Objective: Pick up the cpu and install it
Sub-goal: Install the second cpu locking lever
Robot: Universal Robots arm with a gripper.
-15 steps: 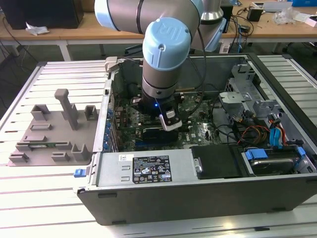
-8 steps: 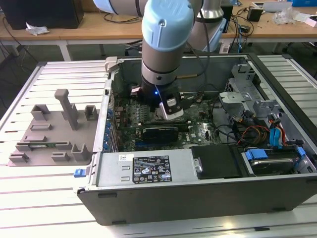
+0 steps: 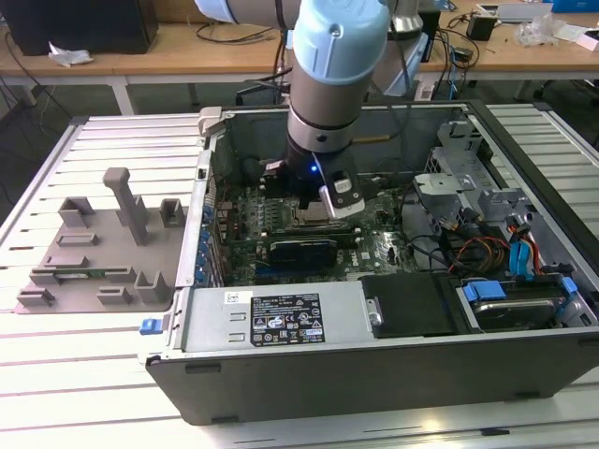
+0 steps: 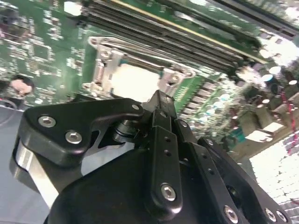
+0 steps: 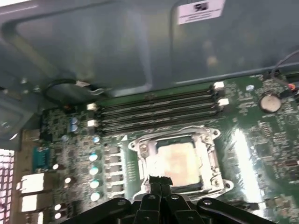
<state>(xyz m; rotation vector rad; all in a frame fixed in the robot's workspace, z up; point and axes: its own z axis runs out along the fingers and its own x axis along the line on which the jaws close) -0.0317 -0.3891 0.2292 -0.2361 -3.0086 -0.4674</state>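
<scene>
Pale silvery cpu (image 5: 178, 161) on green motherboard (image 5: 261, 140); black end effector (image 5: 160, 181); grey tray (image 3: 103, 248).

Pale slatted worktable (image 3: 103, 140), wooden benches (image 3: 150, 58) behind, trailing cables (image 3: 234, 36)

We note a white slatted counter (image 3: 94, 393) spanning the frame. On it, an open computer case (image 3: 374, 365) sits centre-right; a grey plastic tray (image 3: 98, 248) with upright posts lies centre-left, just beside the case.
</scene>
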